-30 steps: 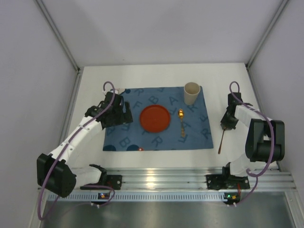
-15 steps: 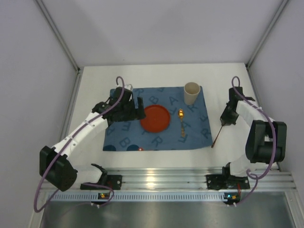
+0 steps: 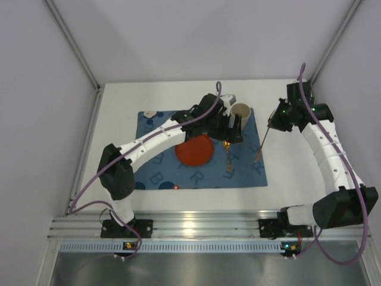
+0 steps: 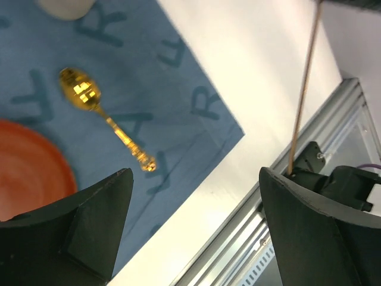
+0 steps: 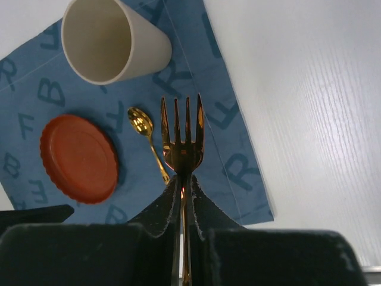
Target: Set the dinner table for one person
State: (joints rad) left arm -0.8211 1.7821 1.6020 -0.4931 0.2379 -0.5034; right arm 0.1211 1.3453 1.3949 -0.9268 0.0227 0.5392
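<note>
The white dinner table [image 3: 116, 125] carries a blue letter-printed placemat [image 3: 158, 173]. On the mat are an orange plate [image 3: 191, 152], a gold spoon [image 3: 228, 156] to its right and a cream cup [image 3: 241, 114] at the back right corner. My right gripper [image 3: 276, 123] is shut on a gold fork [image 5: 183, 140] and holds it in the air over the mat's right edge; its handle [image 3: 260, 146] hangs down. My left gripper [image 3: 232, 132] is open and empty above the spoon [image 4: 107, 119], between plate and cup.
An aluminium rail [image 3: 196, 223] runs along the table's near edge and shows in the left wrist view [image 4: 286, 196]. Grey enclosure walls [image 3: 41, 89] stand close on the left, back and right. The left arm [image 3: 155, 140] stretches across the mat over the plate's back edge.
My left arm swung from the mat's left side across the plate to above the spoon. My right gripper lifted the fork off the table and carried it back toward the cup.
</note>
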